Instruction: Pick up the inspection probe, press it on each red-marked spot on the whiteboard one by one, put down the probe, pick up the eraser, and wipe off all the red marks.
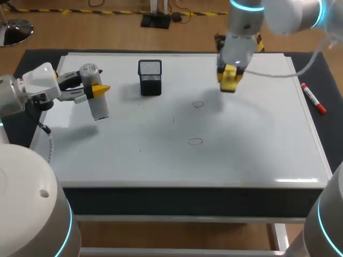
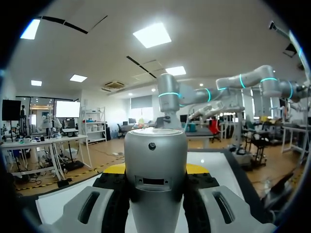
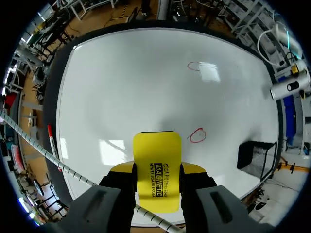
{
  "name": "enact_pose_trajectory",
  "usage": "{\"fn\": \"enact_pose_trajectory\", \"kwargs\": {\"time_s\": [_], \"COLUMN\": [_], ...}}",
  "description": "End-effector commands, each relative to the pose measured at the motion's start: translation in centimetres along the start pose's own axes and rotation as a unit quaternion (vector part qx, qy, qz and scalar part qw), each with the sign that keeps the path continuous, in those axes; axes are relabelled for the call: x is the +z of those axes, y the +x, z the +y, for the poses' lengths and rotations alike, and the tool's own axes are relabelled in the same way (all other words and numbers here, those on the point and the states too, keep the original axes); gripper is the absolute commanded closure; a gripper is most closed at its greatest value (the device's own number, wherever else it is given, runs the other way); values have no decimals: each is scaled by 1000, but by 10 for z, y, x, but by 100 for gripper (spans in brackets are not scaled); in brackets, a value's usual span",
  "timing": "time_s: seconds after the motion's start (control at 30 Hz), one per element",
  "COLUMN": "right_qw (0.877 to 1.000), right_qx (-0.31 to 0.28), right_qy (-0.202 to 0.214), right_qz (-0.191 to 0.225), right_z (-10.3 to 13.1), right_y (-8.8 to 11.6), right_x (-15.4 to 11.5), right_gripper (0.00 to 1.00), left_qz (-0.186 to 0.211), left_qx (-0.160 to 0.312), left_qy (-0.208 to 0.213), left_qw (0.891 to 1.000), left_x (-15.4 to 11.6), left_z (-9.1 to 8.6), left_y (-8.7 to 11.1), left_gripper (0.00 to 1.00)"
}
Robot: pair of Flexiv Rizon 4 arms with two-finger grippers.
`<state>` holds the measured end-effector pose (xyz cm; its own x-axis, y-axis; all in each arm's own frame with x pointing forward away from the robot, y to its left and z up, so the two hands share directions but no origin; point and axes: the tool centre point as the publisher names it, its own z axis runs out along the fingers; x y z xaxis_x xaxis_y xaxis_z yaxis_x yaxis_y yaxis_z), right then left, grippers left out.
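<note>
Two red marks [image 1: 198, 104] unwiped; right gripper [image 1: 229, 79] clamps eraser [image 3: 156, 160] (left gripper [image 1: 101, 90] holds probe [image 2: 155, 170]), should next descend onto far mark

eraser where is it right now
In the head view the eraser is held in the right gripper over the far side of the whiteboard, right of the black mesh cup.

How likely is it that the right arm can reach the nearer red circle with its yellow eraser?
Likely yes. The right gripper holds the eraser over bare whiteboard, with the red circle just ahead and nothing between; the mesh holder stands off to the side.
</note>
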<state>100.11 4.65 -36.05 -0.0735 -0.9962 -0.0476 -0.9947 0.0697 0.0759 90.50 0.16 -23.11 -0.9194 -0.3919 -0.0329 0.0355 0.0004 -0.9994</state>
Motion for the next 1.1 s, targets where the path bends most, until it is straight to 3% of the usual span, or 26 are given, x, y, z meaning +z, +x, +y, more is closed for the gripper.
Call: {"fn": "enact_pose_trajectory", "kwargs": {"time_s": [0.03, 0.3, 0.5, 1.1], "right_qw": [999, 996, 996, 995], "right_qx": [-26, -66, -78, -89], "right_qy": [27, 30, 25, 13], "right_qz": [14, 43, 44, 46], "right_z": [24, 40, 42, 36], "right_y": [-27, -70, -89, -94], "right_x": [5, 20, 32, 62], "right_gripper": [100, 100, 100, 100], "left_qz": [1, 1, 1, 1], "left_qx": [0, 0, 0, 0], "left_qy": [1, 1, 1, 1], "left_qw": [1000, 1000, 1000, 1000], "left_x": [0, 0, 0, 0], "left_z": [0, 0, 0, 0], "left_y": [-1, -1, -1, -1], "left_gripper": [100, 100, 100, 100]}}
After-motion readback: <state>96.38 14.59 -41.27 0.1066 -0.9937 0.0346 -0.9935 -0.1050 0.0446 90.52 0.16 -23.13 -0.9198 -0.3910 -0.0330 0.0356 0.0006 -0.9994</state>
